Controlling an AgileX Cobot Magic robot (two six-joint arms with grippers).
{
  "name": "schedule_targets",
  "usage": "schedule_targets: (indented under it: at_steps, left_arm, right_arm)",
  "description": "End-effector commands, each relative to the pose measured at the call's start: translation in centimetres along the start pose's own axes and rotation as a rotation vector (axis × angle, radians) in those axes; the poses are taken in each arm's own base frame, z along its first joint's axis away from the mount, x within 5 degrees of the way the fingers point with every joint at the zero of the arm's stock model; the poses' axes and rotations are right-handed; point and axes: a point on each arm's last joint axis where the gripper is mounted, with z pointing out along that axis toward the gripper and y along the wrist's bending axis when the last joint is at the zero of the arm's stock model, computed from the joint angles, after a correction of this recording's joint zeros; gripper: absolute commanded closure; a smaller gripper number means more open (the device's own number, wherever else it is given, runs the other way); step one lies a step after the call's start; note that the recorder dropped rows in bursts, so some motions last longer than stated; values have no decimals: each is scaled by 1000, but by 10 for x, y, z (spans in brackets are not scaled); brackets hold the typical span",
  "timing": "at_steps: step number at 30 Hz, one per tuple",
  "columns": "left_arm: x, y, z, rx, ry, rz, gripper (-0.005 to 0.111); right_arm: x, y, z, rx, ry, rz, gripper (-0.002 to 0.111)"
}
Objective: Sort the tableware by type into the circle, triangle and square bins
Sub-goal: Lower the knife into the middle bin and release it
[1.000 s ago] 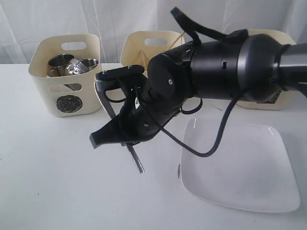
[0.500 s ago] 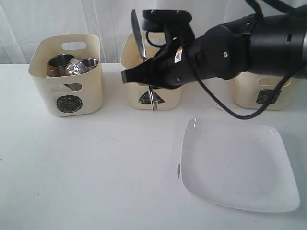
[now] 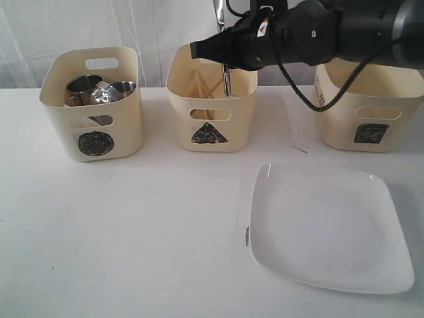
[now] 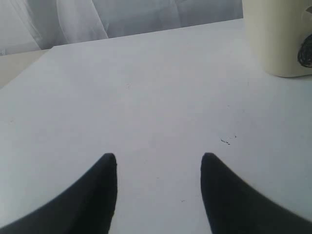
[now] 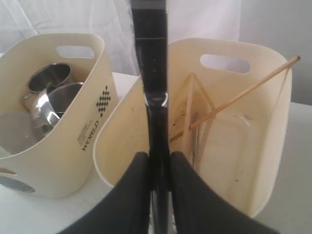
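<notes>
Left jaws (image 4: 158, 163): released, empty, over bare worktop (image 3: 132, 232) near the circle bin (image 3: 91, 106).
Circle bin: back-left edge; steel mugs (image 3: 99, 89) inside, so I judge it done.
Triangle bin (image 3: 211, 99): back middle; chopsticks (image 5: 234, 100) lean across inside.
Right jaws (image 5: 155, 163): clenched on the steel knife (image 3: 225, 76), upright over the triangle bin; release remains.
Square bin (image 3: 368, 109): back right; my arm hides its inside.
White plate (image 3: 331, 228): front right, not yet binned.
In the way: leaning chopsticks may catch the knife.

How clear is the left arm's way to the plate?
Probably yes: the plate lies bare, the right pincer holds a knife up over the triangle bin, the left pincer is open and empty. Reach itself can't be judged.
</notes>
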Motion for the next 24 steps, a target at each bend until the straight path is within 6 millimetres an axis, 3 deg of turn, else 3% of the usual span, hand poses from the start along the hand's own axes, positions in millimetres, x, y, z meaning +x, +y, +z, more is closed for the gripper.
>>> schedule_targets:
  at_steps: [1, 12, 24]
  left_arm:
    - [1, 0, 0, 0, -6, -10, 50]
    - [1, 0, 0, 0, -6, -10, 50]
    - [1, 0, 0, 0, -6, -10, 50]
  right_arm:
    - [-8, -14, 20, 30, 2, -67, 108]
    - [-5, -36, 66, 67, -1, -49, 108]
    - [-6, -38, 95, 66, -26, -51, 108]
